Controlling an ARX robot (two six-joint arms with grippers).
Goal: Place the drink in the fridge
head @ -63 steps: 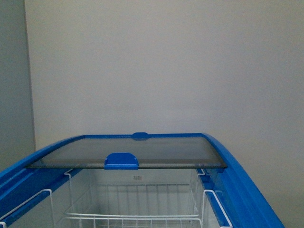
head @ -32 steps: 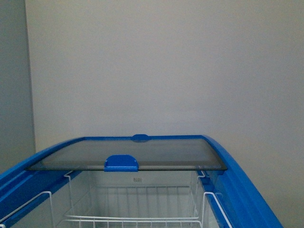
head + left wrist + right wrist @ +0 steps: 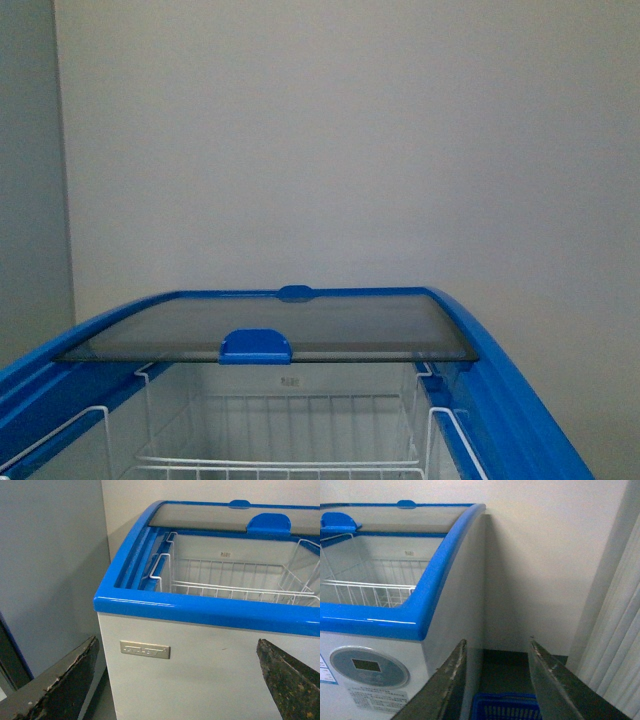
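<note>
The drink is out of view in every frame. The fridge (image 3: 520,400) is a white chest with a blue top rim. Its glass lid (image 3: 350,325) with a blue handle (image 3: 255,346) is slid to the far end, leaving the near part uncovered above white wire baskets (image 3: 300,430). My left gripper (image 3: 175,680) is open with nothing in it, level with the fridge's white front wall (image 3: 200,675) below the rim. My right gripper (image 3: 495,680) is open too and holds nothing, beside the fridge's right front corner (image 3: 435,590).
A grey cabinet (image 3: 50,570) stands close to the fridge's left side. A narrow gap runs between the fridge's right side and the wall, with a blue plastic crate (image 3: 505,707) on the floor and a pale curtain (image 3: 620,645) beside it. A round control panel (image 3: 369,666) is on the fridge front.
The fridge sits a few pixels lower in the front view than a second ago. Lid position is unchanged.
</note>
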